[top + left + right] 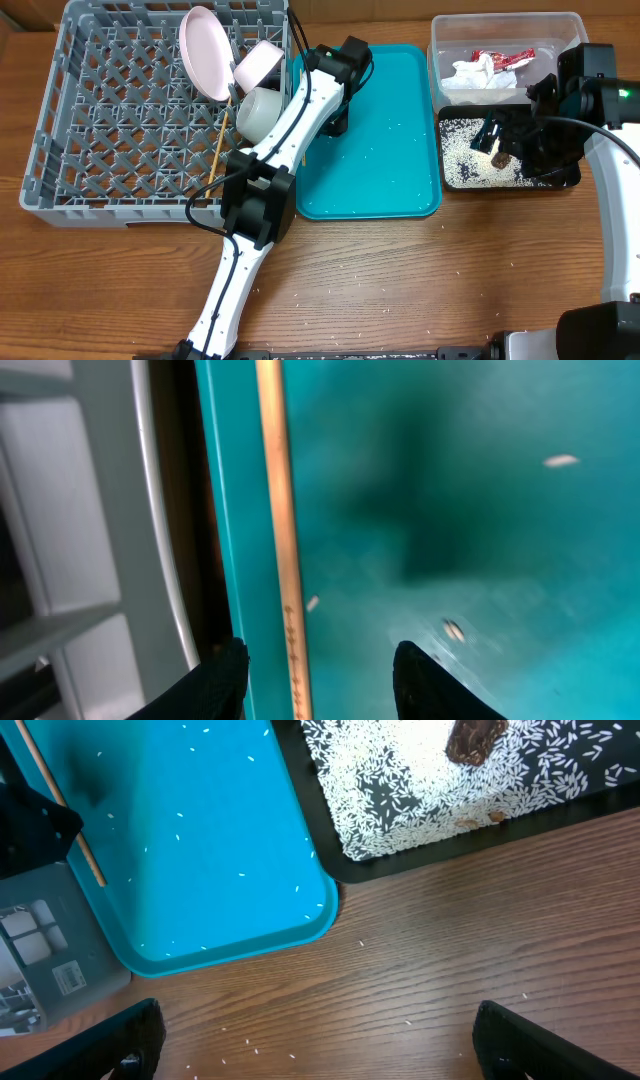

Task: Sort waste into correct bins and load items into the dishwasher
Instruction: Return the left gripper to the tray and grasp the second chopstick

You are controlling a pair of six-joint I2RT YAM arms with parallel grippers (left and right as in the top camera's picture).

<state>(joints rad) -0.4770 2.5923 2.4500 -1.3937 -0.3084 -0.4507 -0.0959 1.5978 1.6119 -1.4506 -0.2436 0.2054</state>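
A wooden chopstick (280, 540) lies on the teal tray (480, 540) along its left edge. My left gripper (320, 670) is open and straddles it, jaws on either side; in the overhead view the gripper (338, 118) is at the tray's left side. The grey dish rack (90, 120) holds an upright plate (205, 52), two bowls (258, 62) (262, 112) and another chopstick (217, 152). My right gripper (315, 1040) is open and empty, near the black tray (455, 180) of rice with a brown lump (475, 738).
The clear tub (505, 22) at the back right holds the red wrapper (505, 57) and white napkin (475, 75). Loose rice grains are scattered on the teal tray (380, 160) and on the wooden table (450, 970). The left arm reaches across the rack's right edge.
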